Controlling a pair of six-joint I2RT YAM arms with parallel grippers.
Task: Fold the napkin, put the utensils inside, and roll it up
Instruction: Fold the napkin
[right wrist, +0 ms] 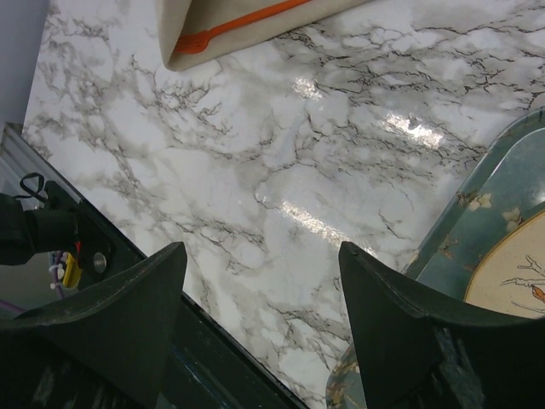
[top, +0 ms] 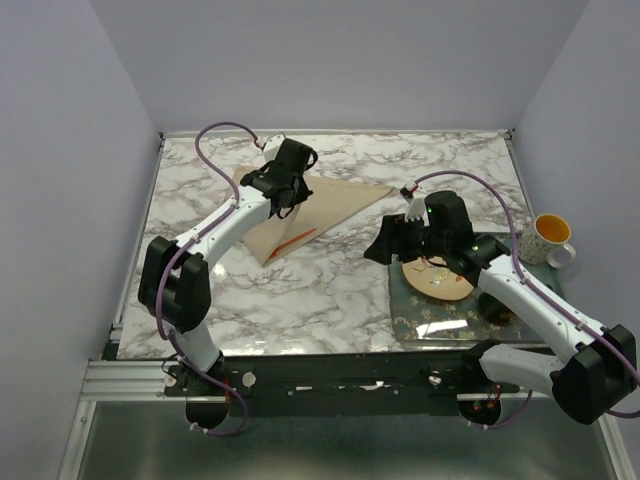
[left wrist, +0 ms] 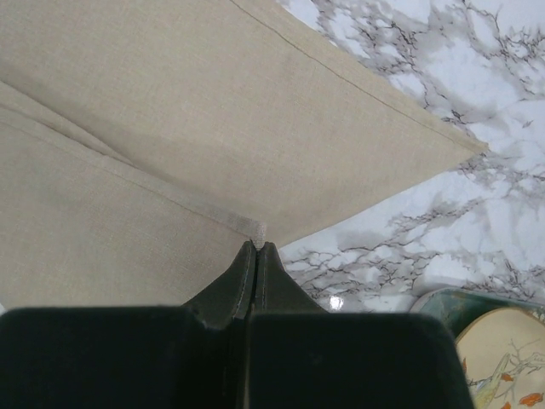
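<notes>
Left gripper point(left wrist: 256, 249) pinched shut on napkin point(left wrist: 213, 102) fold.
Right gripper point(right wrist: 262, 256) wide open, empty, above marble table point(right wrist: 281, 145); orange fork point(right wrist: 238, 24) lies on napkin.

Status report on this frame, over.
Left gripper shut on napkin hem. Right gripper open, empty, near plate. Orange utensil lies on napkin. Nothing in the way.

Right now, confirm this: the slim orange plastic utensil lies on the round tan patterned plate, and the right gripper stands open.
One thing is wrong: the slim orange plastic utensil lies on the folded tan cloth napkin, not on the round tan patterned plate, as the top external view shows. The right gripper does stand open.
</notes>
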